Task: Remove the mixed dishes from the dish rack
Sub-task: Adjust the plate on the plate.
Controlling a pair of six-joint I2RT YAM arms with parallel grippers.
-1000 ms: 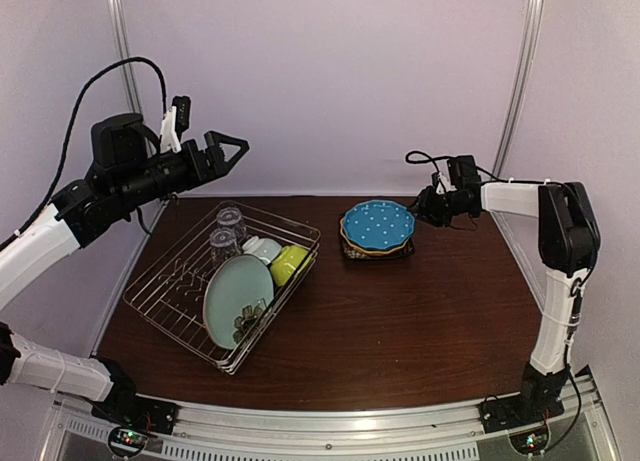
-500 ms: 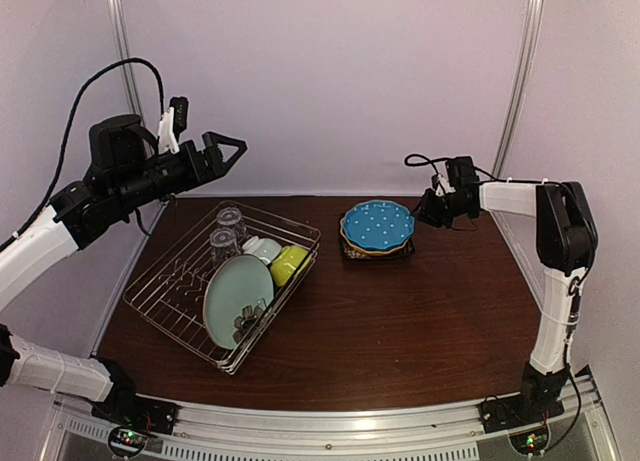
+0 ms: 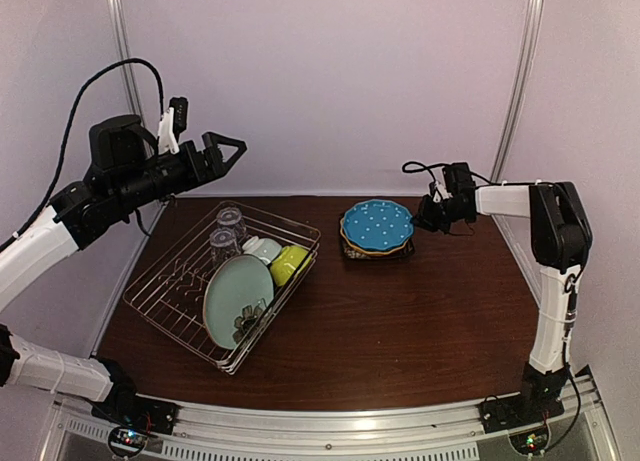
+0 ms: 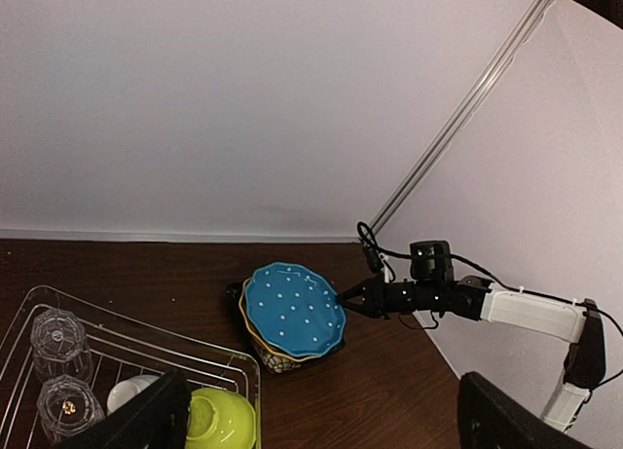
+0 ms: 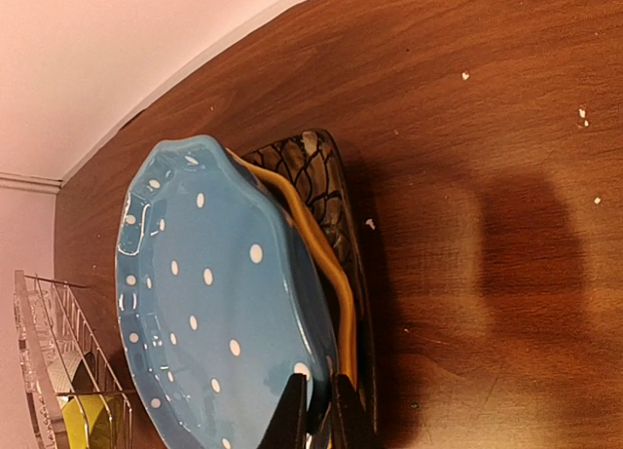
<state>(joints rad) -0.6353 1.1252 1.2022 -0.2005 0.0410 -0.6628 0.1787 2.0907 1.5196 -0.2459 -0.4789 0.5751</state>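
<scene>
Even, fairly bright light is thrown from above, and a faint sheen is seen on the dark table (image 3: 430,321). In the right wrist view a broad blurred shadow is cast there, and the table's far edge is bowed by the lens.

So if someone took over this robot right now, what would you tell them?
Left gripper: open, empty, raised above the dish rack.
Right gripper: nearly shut at the blue dotted plate rim; unclear whether it grips.
Done: blue dotted plate lies stacked on the orange-yellow plate and the dark patterned plate, on the table.
Left in the rack: pale teal plate, lime-green bowl, small pale bowl, two clear glasses.
</scene>
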